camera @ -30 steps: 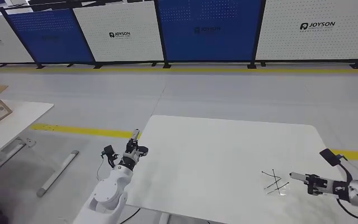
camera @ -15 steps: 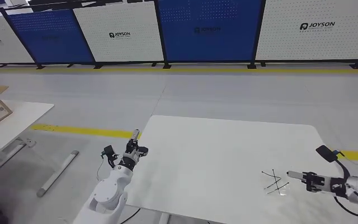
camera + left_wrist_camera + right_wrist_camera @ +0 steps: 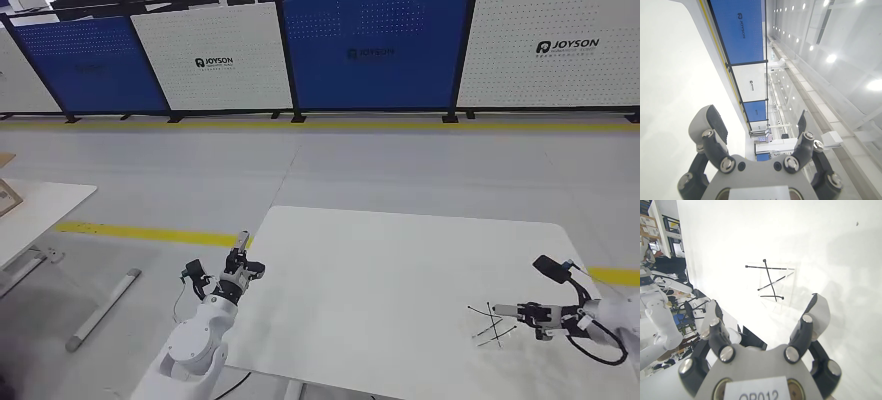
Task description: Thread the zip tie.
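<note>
At the table's left edge my left claw (image 3: 241,243) hangs just off the white table (image 3: 400,260), exactly where it was a second ago, its fingers spread wide in my left wrist view (image 3: 759,121) with nothing between them. Further right, near the table's right end, the black zip ties (image 3: 488,323) lie crossed over one another in a loose heap on a clear sheet (image 3: 790,289) that rests flat on the tabletop. What has changed is on that side: over the last second my right claw (image 3: 508,311) has slid in from the right edge toward the heap, and its tips now hover well above the table, still short of the ties, without touching them. From my right wrist the ties (image 3: 770,281) lie straight ahead of the claw (image 3: 764,302), which is fully open and holds nothing. I judge this to be the approach for picking up a single tie, so the threading itself has not begun; the overlap may make one strand hard to lift cleanly. Otherwise the tabletop is plain, smooth and bright. Beyond it, a yellow floor line (image 3: 150,233) runs at the left, and blue and white pegboard panels (image 3: 375,50) close off the far side of the room.
</note>
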